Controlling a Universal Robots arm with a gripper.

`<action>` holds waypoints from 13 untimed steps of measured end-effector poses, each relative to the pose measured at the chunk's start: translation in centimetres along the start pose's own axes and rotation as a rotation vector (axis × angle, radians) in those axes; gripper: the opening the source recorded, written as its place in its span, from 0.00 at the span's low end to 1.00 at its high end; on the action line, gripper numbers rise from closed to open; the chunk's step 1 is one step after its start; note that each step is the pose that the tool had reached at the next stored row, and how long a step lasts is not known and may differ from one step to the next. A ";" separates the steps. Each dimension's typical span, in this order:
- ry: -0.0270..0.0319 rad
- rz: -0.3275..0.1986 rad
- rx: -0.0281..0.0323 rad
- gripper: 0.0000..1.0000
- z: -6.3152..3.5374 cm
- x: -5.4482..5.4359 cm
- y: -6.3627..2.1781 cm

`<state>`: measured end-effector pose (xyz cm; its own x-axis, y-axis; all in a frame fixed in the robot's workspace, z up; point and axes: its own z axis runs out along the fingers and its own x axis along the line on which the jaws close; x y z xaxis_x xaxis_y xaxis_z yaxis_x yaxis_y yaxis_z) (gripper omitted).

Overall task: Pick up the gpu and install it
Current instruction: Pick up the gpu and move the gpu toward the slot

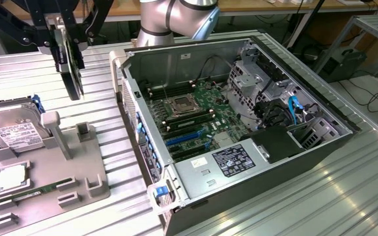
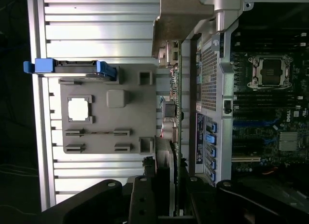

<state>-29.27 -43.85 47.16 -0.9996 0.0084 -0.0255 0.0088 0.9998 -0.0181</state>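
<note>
Findings, taken from the exterior view's left to its right.

A silver hard drive with a white label (image 1: 13,132) stands in the grey moulded parts fixture (image 1: 94,162). A narrow green memory stick (image 1: 35,192) lies in its near slots. The fixture's two upright card posts are vacant.

Above the ribbed aluminium table (image 1: 346,191), just beside the fixture and near the case wall, is my black two-finger gripper (image 1: 69,34). It is closed narrowly on the gpu (image 1: 74,73) — the thin expansion card with green board, black fan side and silver end bracket. The card hangs upright and edge-on, clear of the table and touching nothing below. The wrist view confirms this: the card runs straight out from between my fingers, in the gap between fixture and case.

Further right, the open black tower case (image 1: 320,147) lies on its side with the green motherboard (image 1: 199,115) exposed. The blue expansion slots (image 1: 182,139) are unoccupied.

Assessment: pick-up is complete and the grasp looks square. Installation is not started — the card is outside the case and well apart from the slots.
</note>
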 end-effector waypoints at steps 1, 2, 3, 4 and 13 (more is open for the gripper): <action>0.0000 0.000 0.0000 0.28 0.00 -0.1 0.00; 0.0000 0.000 0.0000 0.28 0.00 -0.2 0.00; 0.0000 0.000 0.0000 0.28 0.01 -0.2 0.00; 0.0000 0.000 0.0000 0.28 0.01 -0.3 0.00; 0.0000 0.000 0.0001 0.28 0.03 -1.1 0.01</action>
<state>-28.16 -43.85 47.16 -0.9996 0.0083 -0.0254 0.0088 0.9998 -0.0181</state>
